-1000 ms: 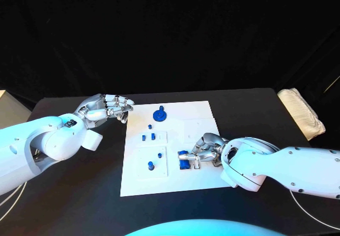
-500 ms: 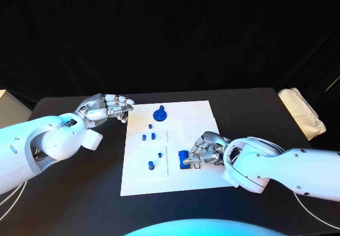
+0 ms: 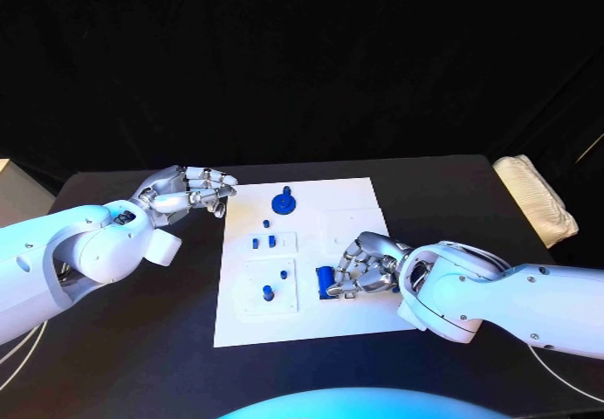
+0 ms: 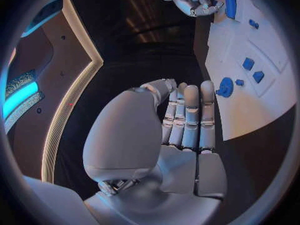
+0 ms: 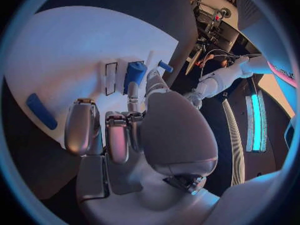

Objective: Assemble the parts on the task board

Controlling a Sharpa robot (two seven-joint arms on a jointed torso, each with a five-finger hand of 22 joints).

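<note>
The black tabletop (image 3: 151, 349) is carrying the white task board (image 3: 339, 323), on which the blue parts are lying. The right hand (image 3: 365, 269) is being held low over the board's right-hand middle, its fingers (image 5: 81, 127) curled together beside a blue block-shaped part (image 3: 331, 281), which is lying at a slot; whether it is already seated cannot be told. The left hand (image 3: 188, 194) is being kept just off the board's far left corner, fingers (image 4: 190, 115) pressed together and curled on nothing. A round blue knob (image 3: 285, 204) and smaller blue pegs (image 3: 268, 243) are standing apart on the board. The step is judged best done by keeping the block upright and square to its slot, and by pressing straight down.
</note>
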